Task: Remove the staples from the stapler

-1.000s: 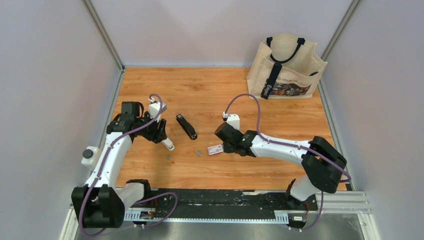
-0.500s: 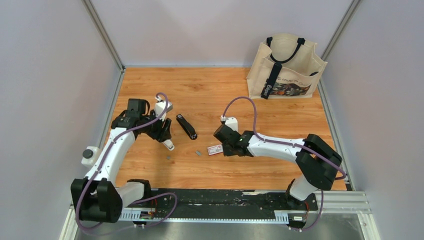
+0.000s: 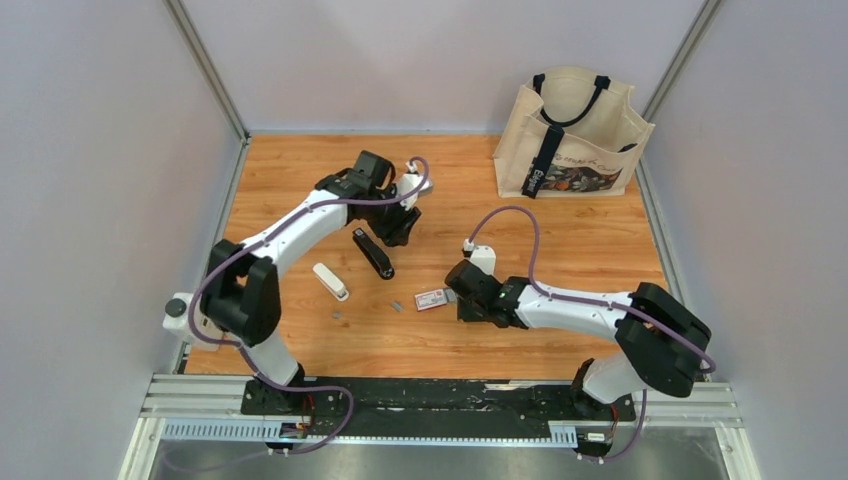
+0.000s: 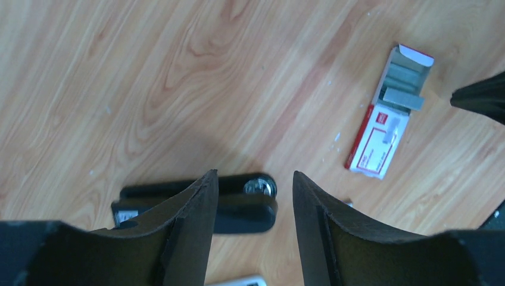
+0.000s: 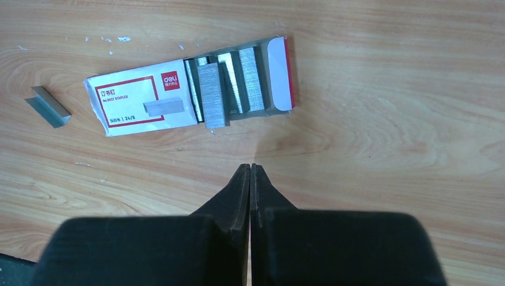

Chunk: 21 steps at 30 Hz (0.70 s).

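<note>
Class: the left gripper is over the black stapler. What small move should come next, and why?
Probably lower the left gripper and close on the black stapler: its jaws stand open over one end, holding nothing, and the right gripper is shut and empty.

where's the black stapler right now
In the top view the black stapler lies left of centre on the table, between the white object and the staple box.
</note>
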Each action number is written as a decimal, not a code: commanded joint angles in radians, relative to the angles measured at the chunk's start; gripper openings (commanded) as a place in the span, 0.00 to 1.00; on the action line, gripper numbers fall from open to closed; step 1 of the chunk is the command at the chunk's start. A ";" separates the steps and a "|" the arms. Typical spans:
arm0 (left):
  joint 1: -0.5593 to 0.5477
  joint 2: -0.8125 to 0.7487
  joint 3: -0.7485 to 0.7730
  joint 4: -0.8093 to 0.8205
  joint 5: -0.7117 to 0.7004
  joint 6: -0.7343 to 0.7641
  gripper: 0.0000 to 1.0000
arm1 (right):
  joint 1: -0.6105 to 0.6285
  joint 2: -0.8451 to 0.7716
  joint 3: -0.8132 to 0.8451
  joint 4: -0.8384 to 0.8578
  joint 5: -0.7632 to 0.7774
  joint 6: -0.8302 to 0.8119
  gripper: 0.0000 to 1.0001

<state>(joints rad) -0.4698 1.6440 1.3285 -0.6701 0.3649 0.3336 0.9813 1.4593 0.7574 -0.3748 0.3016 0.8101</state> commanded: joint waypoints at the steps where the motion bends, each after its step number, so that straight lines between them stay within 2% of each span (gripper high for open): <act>1: -0.059 0.120 0.093 0.023 -0.038 -0.024 0.57 | 0.005 -0.060 -0.044 0.108 0.008 0.081 0.00; 9: -0.147 0.260 0.147 0.041 -0.050 0.015 0.57 | -0.007 -0.137 -0.141 0.243 0.016 0.121 0.00; 21: -0.216 0.353 0.166 0.049 -0.053 0.031 0.56 | -0.035 -0.097 -0.142 0.290 -0.035 0.116 0.00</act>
<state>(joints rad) -0.6685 1.9816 1.4567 -0.6342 0.3119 0.3431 0.9581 1.3560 0.6159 -0.1528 0.2810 0.9157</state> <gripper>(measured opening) 0.566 0.005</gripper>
